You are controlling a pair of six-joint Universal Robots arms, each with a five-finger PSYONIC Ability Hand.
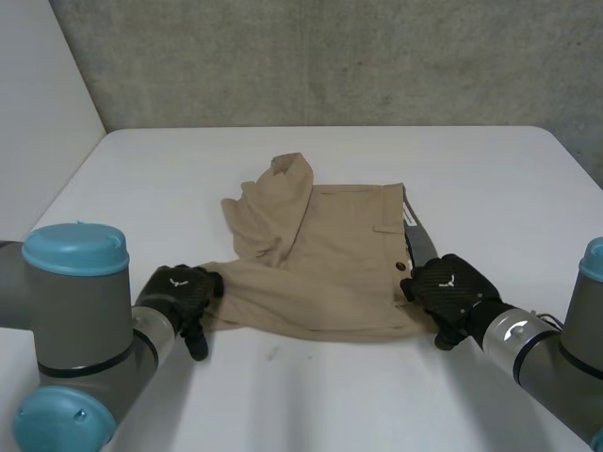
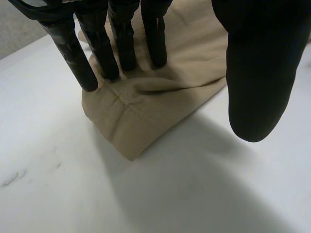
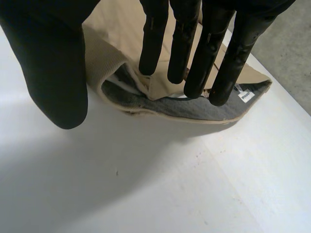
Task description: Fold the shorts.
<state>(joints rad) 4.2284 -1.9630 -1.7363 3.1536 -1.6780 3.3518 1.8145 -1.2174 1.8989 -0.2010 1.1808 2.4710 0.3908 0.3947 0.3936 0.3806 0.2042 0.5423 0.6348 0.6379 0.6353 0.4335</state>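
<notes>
Matt tan woven cloth shorts [image 1: 330, 273], grey felt-like lining [image 3: 165, 104], smooth scuffed white table [image 1: 471, 179], rough mottled grey wall [image 1: 330, 56]

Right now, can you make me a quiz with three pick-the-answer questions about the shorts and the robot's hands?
1. Where on the shorts is the right hand?
A the waistband
B a leg hem
C the middle

2. What colour are the shorts?
A blue
B tan
C red

3. How are the left hand's fingers?
A curled round cloth
B straight, tips on the cloth
C hidden under cloth

Answers:
1 A: its fingers touch the grey-lined waistband.
2 B: the cloth is tan.
3 B: the left wrist view shows them straight on the leg end, thumb apart.
</notes>
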